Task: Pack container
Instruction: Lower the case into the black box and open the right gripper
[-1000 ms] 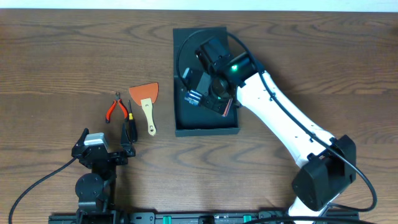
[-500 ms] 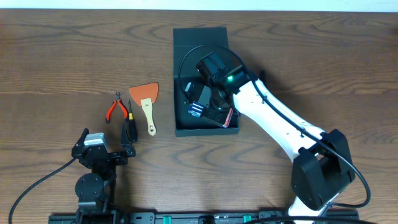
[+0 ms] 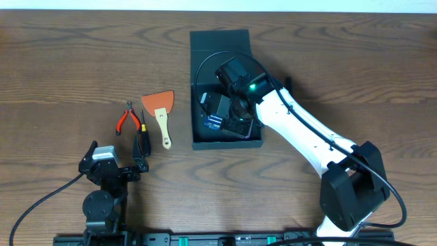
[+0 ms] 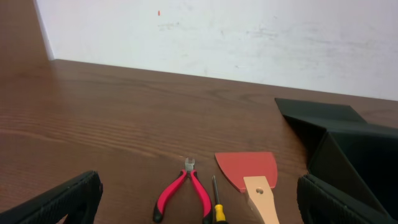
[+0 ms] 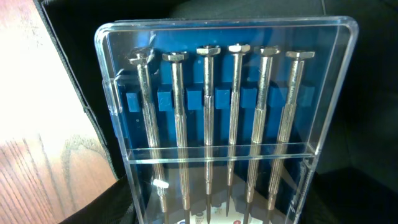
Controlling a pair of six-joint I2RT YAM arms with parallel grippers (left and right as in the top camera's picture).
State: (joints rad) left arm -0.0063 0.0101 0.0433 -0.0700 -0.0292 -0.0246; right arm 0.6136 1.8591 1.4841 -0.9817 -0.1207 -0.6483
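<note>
The right hand (image 3: 220, 117) holds the clear plastic case of six precision screwdrivers (image 5: 224, 124) inside the dark teal-green rectangular container (image 3: 227, 143), which sits just past centre toward 12 o'clock on the wooden counter (image 3: 68, 68). Lower the case flat onto the container floor, clear of the walls, before releasing. The left hand (image 3: 115, 156) rests wide open at 7 o'clock.

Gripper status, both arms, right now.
Left gripper: open, holding nothing.
Right gripper: closed on the clear screwdriver case, down inside the container.
</note>
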